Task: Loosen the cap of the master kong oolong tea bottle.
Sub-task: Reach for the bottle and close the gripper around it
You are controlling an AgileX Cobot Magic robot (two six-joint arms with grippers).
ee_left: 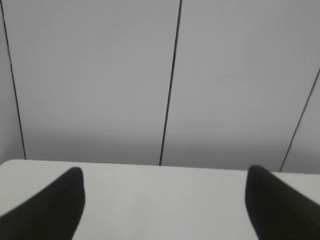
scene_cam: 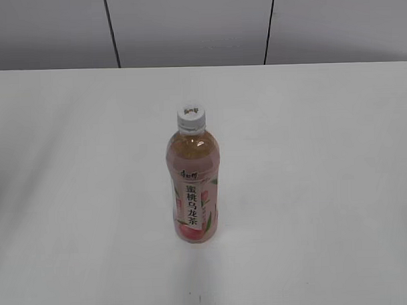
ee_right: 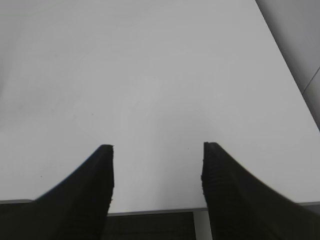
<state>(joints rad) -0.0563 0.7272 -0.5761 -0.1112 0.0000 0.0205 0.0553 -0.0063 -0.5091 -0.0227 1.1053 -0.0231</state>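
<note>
Bottle: the tea bottle [scene_cam: 194, 186] stood upright near the middle of the white table [scene_cam: 71, 197] in the exterior view, alone, nothing touching it.
Label: a pink peach wrap with a white strip of black Chinese characters ran down the front; amber-pink tea showed above it, up to the shoulder.
Cap: the white ribbed cap [scene_cam: 191, 117] sat on the neck at the bottle's 12 o'clock end, faint print on its top. Whether it was screwed tight could not be told.
Surroundings: the tabletop showed only the bottle and its soft shadow; a grey panelled wall [scene_cam: 192, 26] with two dark vertical seams rose beyond the far edge, at 12 o'clock from the bottle.
In the way: nothing stood between the bottle and either side of the table; neither arm appeared in the exterior view.
Left gripper: the left gripper [ee_left: 165, 200] pointed over the table's far edge toward the wall, its two dark fingers [ee_left: 50, 210] spread wide at 7 and 5 o'clock of its own view, released, with only table between them.
Right gripper: the right gripper [ee_right: 157, 170] hung above the table's near edge, its ribbed dark fingers [ee_right: 235, 200] apart, grasping nothing, bare tabletop in the gap.
Bottle from the wrists: it appeared in neither wrist view.
</note>
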